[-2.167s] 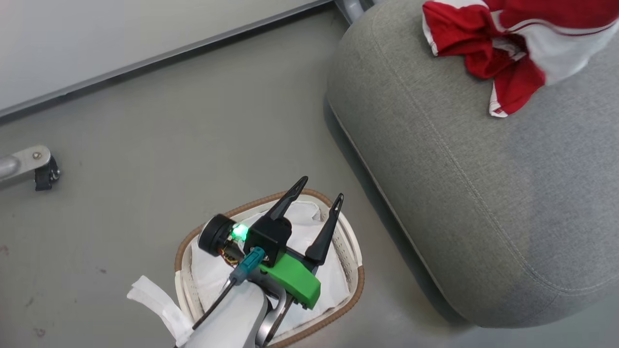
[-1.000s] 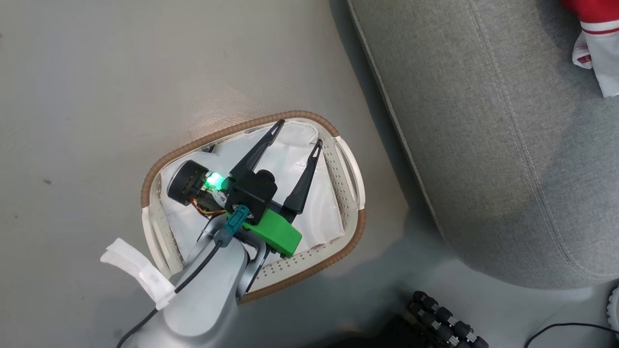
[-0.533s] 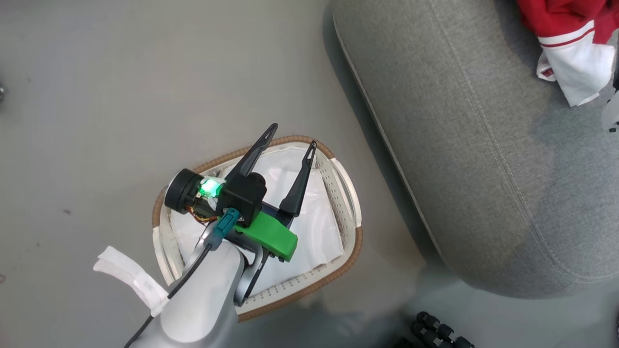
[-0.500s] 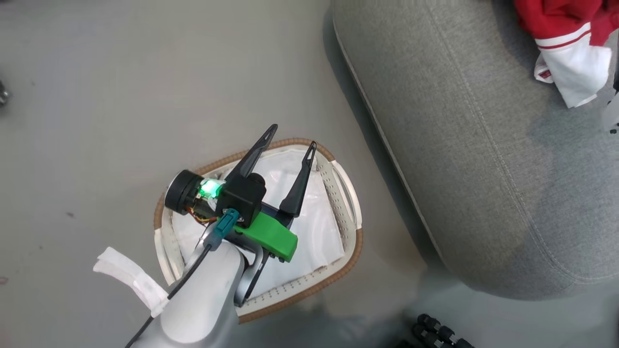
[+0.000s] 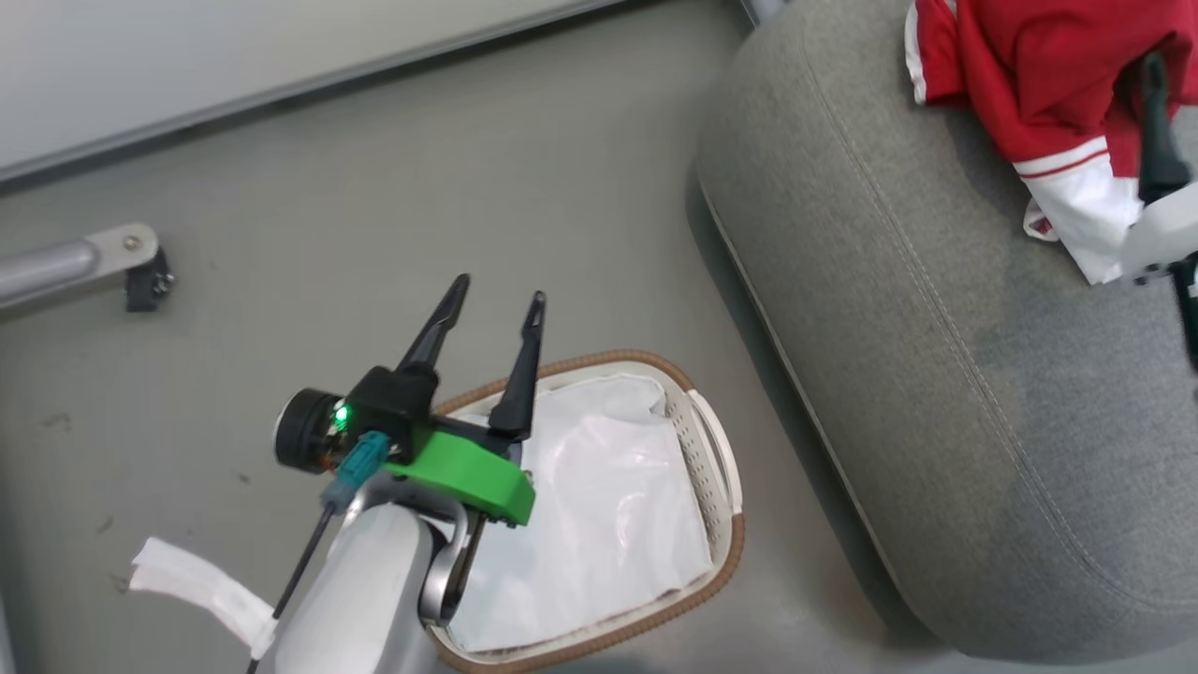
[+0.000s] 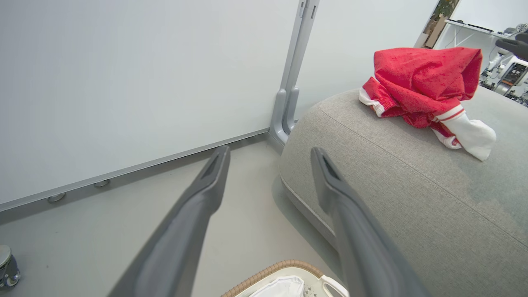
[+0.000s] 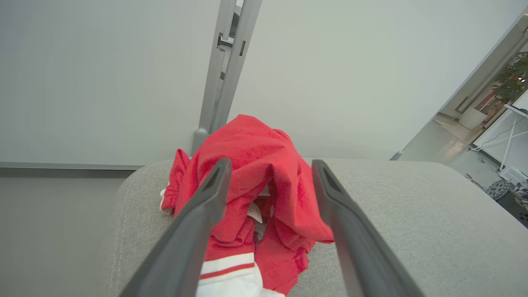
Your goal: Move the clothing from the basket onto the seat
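head view first, says one observer: where does the clothing point(image 5: 1020, 84) lie from the hands?

upper right of the frame, says the other, heaped on the seat point(image 5: 936, 393). the right gripper point(image 7: 271, 164) is the near one. in the right wrist view the heap sits straight ahead, seen between and past its two fingers, which stand spread with nothing pinched. whether the tips brush the cloth cannot be told.

and the long axis?

in the head view it runs from upper left down to lower right, ending in a white cuff beside the right arm at the frame's right edge. the left gripper point(image 5: 499, 288) is well apart, lower left by the basket point(image 5: 599, 358), fingers spread too, holding nothing. what shows of the basket's inside is white liner point(image 5: 608, 524). so the carrying looks done, and the coming move is likely a pull back from the heap, clear of that cuff.

what differs from half a second before?

the whole frame has shifted, so the camera moved: the wall point(image 5: 187, 56) and a metal foot point(image 5: 131, 271) are in at upper left. the right gripper's dark finger now stands in front of the clothing, where a sliver showed at the edge. the left gripper's tips were at the basket's far rim then. now they point past it over the floor point(image 5: 374, 187).
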